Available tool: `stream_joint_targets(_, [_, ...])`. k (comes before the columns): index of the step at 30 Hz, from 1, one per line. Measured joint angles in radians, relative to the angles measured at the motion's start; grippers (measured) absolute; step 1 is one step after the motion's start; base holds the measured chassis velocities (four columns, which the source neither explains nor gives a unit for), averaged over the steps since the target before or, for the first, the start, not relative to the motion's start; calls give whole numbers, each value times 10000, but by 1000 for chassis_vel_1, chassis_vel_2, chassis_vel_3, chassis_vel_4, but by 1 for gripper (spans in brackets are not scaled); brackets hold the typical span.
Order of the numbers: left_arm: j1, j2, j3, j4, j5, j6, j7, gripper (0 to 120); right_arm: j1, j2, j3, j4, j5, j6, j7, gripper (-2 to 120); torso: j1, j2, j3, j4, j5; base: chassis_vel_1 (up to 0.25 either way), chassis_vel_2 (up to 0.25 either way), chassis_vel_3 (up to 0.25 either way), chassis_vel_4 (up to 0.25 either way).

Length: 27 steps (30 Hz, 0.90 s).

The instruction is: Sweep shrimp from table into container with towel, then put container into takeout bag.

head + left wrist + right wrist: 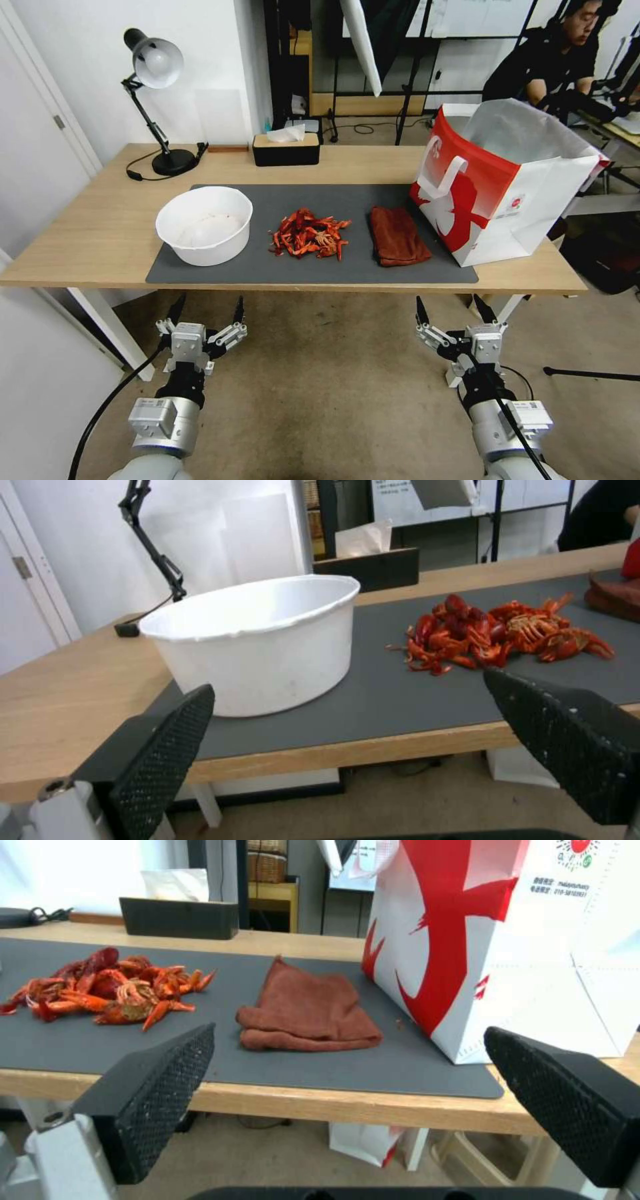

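Many bright red-orange shrimp [308, 241] are lying in a loose heap at the middle of a dark grey mat [267, 267] on the light-wood table [87, 233]. Just to the robot's left of the heap, a round white container [204, 225] is sitting upright on the mat, apart from the shrimp, with a faint reddish smear showing inside. To the right of the heap, a folded rust-brown towel [398, 236] is lying flat on the mat, near the shrimp without touching them. Beyond the towel, a red and white takeout bag [500, 180] is standing open at the right end of the table, its lower corner resting on the mat, just beside the towel.

Along the table's far edge, a black tissue box [285, 148] is sitting behind the shrimp, and a black desk lamp [157, 100] is standing at the far left.

Both arms are held in front of the near edge of the table, over the carpeted floor. The left gripper [205, 311] is hovering in front of the container with its fingers [163, 750] spread wide and holding nothing. The right gripper [453, 311] is hovering in front of the towel and bag, its fingers [157, 1095] likewise spread wide and holding nothing.
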State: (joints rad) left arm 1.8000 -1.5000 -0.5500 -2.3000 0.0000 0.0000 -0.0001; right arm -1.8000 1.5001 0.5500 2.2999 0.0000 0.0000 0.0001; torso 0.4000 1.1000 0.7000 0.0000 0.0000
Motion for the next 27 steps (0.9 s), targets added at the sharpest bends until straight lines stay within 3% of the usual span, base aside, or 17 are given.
stream_joint_targets(21, [-14, 36, 40, -6, -79, 73, -80, 100, 0, 50, -56, 0, -21, -157, -100, 100, 1, 0, 0, 0, -3, 0, 0, 0, 0])
stream_joint_targets(22, [-15, 39, 44, -7, -90, 83, -91, 100, 0, 77, -85, 0, -39, -232, -149, 100, 0, 0, -1, 0, -4, 0, 0, 0, 0])
stream_joint_targets(23, [-34, 82, 102, -28, -183, 178, -187, 100, -5, 343, -407, -43, -214, -983, -640, 100, 0, 0, 0, 0, 0, 0, 0, 0, 0])
stream_joint_targets(24, [-34, 82, 102, -28, -183, 178, -187, 100, -5, 343, -407, -43, -214, -983, -640, 100, 0, 0, 0, 0, 0, 0, 0, 0, 0])
stream_joint_targets(25, [-32, 78, 97, -28, -181, 172, -185, 100, -11, 578, -680, -80, -383, -1660, -1080, 100, 1, 0, 0, 0, -2, 0, 0, 0, 0])
stream_joint_targets(26, [-67, 180, 210, -54, -406, 350, -408, 100, -10, 664, -663, -75, -269, -1260, -765, 100, 0, 0, 0, 2, 9, 0, 0, 0, 0])
stream_joint_targets(27, [-194, 421, 546, -163, -963, 821, -943, 100, -1, 563, -529, -19, -210, -965, -573, 100, -1, 0, -1, 0, -14, 0, 0, 0, 0])
